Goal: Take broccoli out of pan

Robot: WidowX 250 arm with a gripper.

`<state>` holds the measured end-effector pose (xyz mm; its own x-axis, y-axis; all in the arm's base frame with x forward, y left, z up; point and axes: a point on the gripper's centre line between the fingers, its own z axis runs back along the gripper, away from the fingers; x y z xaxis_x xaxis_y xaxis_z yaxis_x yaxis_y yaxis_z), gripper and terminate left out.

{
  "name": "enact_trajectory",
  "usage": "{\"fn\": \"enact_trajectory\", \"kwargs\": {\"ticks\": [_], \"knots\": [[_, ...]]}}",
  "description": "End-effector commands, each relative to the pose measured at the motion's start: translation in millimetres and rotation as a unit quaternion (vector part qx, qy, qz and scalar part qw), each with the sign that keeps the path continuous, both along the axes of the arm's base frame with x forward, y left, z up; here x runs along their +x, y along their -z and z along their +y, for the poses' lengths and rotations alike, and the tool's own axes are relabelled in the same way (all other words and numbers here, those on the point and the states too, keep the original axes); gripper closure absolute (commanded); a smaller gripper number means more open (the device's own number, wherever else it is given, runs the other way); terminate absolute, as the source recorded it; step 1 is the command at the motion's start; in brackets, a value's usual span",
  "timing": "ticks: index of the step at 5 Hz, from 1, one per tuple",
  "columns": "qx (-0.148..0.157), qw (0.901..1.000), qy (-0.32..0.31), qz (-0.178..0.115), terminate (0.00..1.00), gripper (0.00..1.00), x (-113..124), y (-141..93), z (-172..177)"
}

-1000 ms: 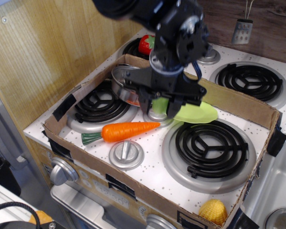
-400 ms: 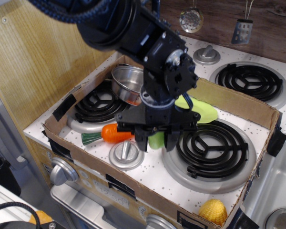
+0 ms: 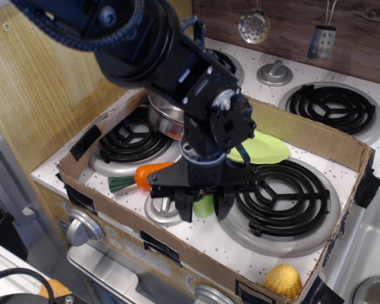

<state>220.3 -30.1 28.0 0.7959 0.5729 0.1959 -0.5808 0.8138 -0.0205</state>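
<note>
Lowered further, end effector (image 3: pixel 204 206) clamps lumpy plastic broccoli (image 3: pixel 204 205).

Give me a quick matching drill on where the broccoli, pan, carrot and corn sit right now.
Things:
1. broccoli
2. pan
3. carrot
4. corn

Places:
A. near right corner of the cardboard box
B. at the back edge of the front-left burner
C. between the pincer fingers, over the stovetop
D. lying between the left burner and the front knob

Pairs: 1-C, 2-B, 3-D, 4-A
</note>
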Motion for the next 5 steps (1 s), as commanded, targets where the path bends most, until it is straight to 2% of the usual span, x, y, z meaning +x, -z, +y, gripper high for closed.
{"fn": "enact_trajectory", "kwargs": {"ticks": [1,2,3,5], "knots": [[-0.027,0.9991,0.008,-0.033,0.0,0.0,9.0,-11.0,-5.9],[-0.022,0.9992,0.022,-0.025,0.0,0.0,13.1,-21.6,-1.3],[0.004,0.9992,0.034,-0.023,0.0,0.0,19.7,-37.0,3.7],[0.023,0.9967,0.072,-0.031,0.0,0.0,34.2,-53.1,9.3]]}}
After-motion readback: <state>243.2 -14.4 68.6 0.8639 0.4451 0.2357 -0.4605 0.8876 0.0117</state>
